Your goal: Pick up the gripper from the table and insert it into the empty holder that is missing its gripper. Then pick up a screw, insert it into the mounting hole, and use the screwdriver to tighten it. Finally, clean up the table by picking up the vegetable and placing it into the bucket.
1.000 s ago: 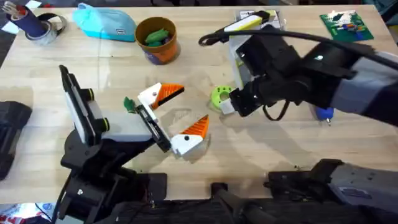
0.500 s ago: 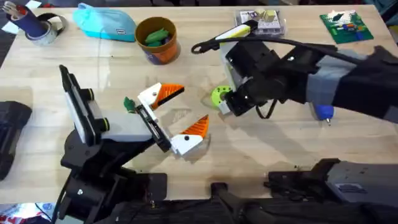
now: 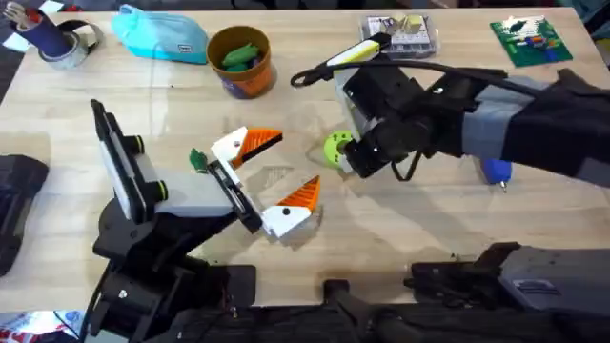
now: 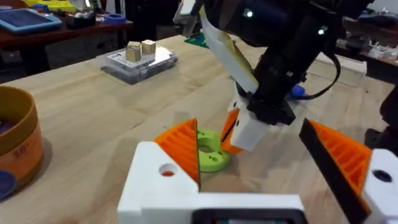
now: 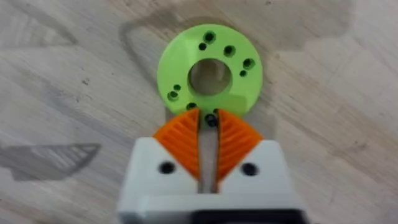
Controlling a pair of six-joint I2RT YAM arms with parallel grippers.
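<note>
The holder's black bar (image 3: pixel 236 198) carries two white grippers with orange ribbed tips, one at the far end (image 3: pixel 250 143) and one at the near end (image 3: pixel 291 211). They form my left gripper (image 3: pixel 286 164), open with nothing between them. My right gripper (image 3: pixel 345 160) stands tip-down on the lime-green disc (image 5: pixel 209 73). Its orange pads (image 5: pixel 180 146) are closed to a slit on a small dark screw (image 5: pixel 212 120). The blue screwdriver (image 3: pixel 496 171) lies mostly hidden behind the right arm. The orange bucket (image 3: pixel 250 84) holds green vegetable pieces (image 3: pixel 238 55).
A light-blue pouch (image 3: pixel 162 38) lies left of the bucket. A clear parts box (image 3: pixel 402 33), a yellow-black tool (image 3: pixel 367 43) and a green circuit board (image 3: pixel 529 40) sit at the back right. A small dark green piece (image 3: pixel 198 159) lies by the holder.
My right arm has shifted a little to the left, and its gripper has settled closer onto the green disc. The left arm and the holder have not moved.
</note>
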